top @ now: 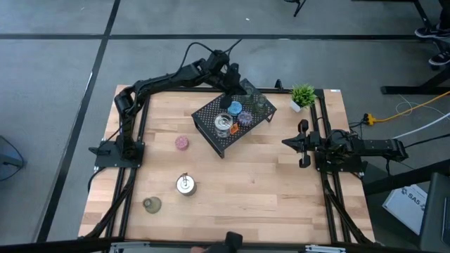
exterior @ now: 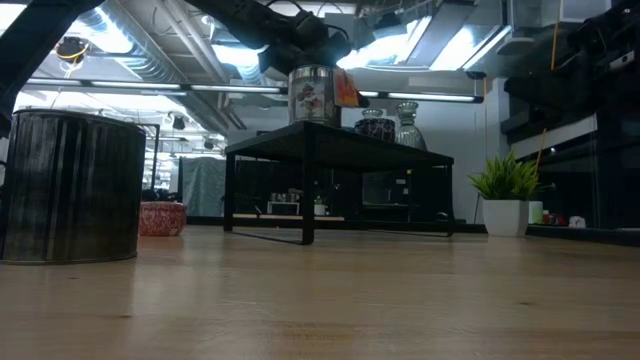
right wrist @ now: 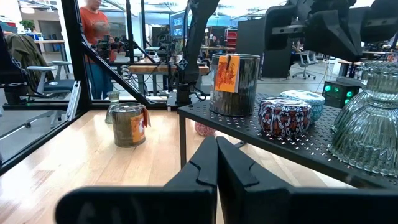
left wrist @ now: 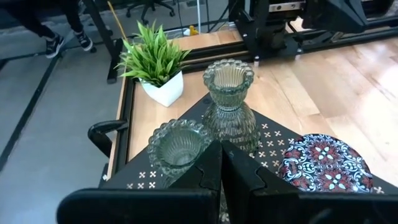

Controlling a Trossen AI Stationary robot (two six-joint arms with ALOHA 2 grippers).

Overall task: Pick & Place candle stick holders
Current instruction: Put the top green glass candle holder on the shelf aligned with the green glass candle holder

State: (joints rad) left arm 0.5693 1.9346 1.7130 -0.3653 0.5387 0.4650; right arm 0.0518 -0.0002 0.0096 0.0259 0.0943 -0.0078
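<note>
A black mesh rack [top: 211, 112] stands at the table's far middle. On it are a silver holder [top: 223, 124], a blue one [top: 235, 107], a patterned purple one [left wrist: 323, 163] and two clear glass holders [left wrist: 179, 144] [left wrist: 229, 93]. A pink holder [top: 182, 143], a silver one [top: 185, 184] and an olive-green one [top: 152, 204] rest on the table. My left gripper [left wrist: 220, 152] is shut, hovering over the rack's far part just short of the glass holders. My right gripper [right wrist: 216, 149] is shut, parked at the right edge.
A small potted plant [top: 303, 95] stands at the far right corner, beside the rack. Black frame rails [top: 327, 183] run along the left and right edges. Bare wood [top: 260, 190] lies between the rack and the near edge. A person stands in the room beyond.
</note>
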